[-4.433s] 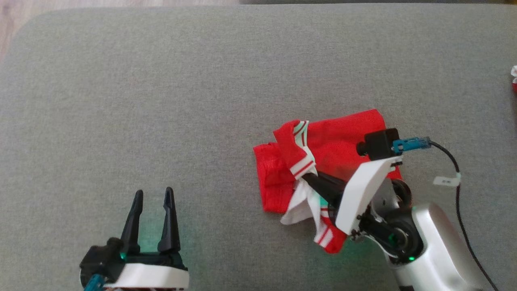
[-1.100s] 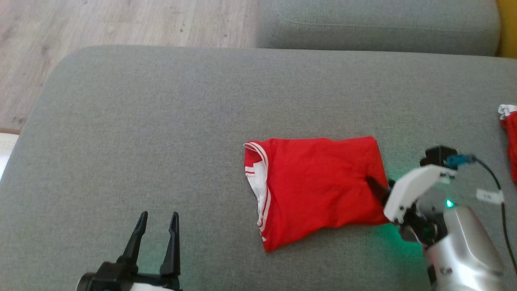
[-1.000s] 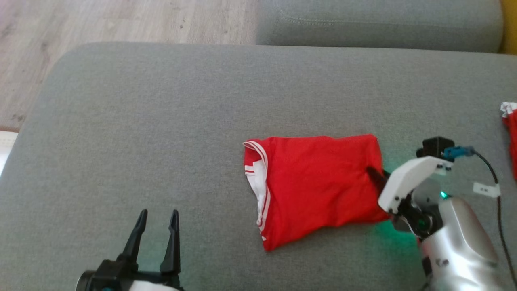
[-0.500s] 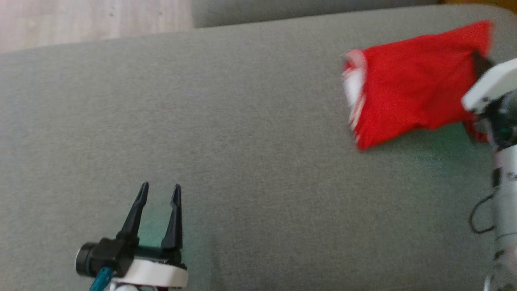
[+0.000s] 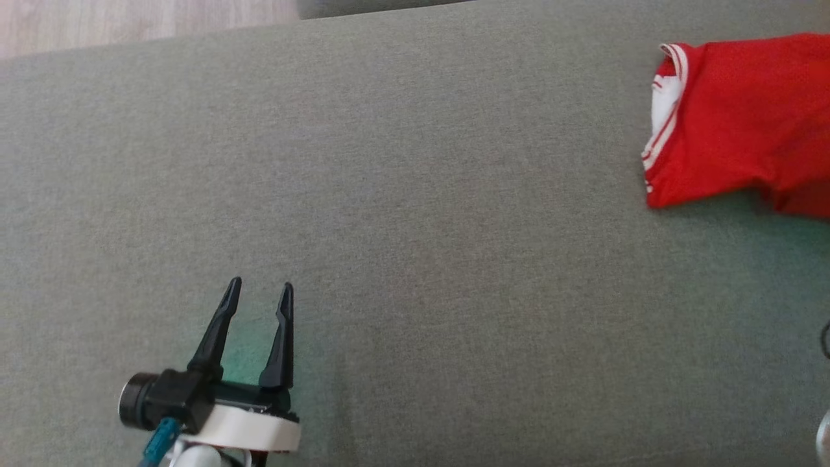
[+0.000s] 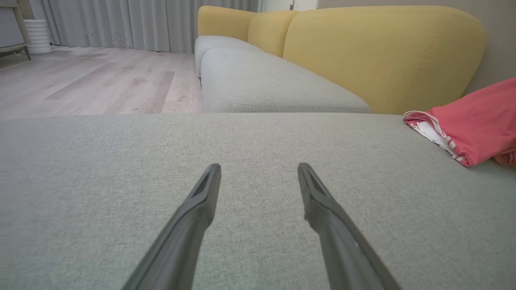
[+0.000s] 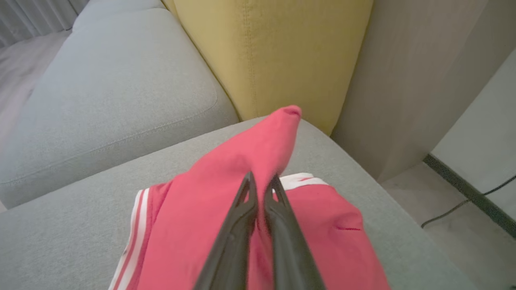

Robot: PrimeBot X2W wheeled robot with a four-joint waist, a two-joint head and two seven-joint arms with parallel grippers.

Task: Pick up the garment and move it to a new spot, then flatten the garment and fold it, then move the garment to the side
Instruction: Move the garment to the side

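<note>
The red garment [image 5: 739,117] is at two o'clock on the cushion [image 5: 415,194], pinched by the right gripper [image 7: 261,179]; the left gripper [image 5: 259,295] idles spread at seven. I'd lower it flat before letting go.

Head looks down — wrists low, sharing garment [image 5: 739,117].

Living room of a home: a sofa with mustard-yellow back cushions [image 6: 383,52] and grey seat cushions [image 6: 262,84] stands on pale wood-plank flooring [image 6: 100,80]. Floor-length grey curtains [image 6: 121,24] hang at the far end, and a dark cable [image 7: 455,206] lies on the floor by a wall [image 7: 403,80].
</note>
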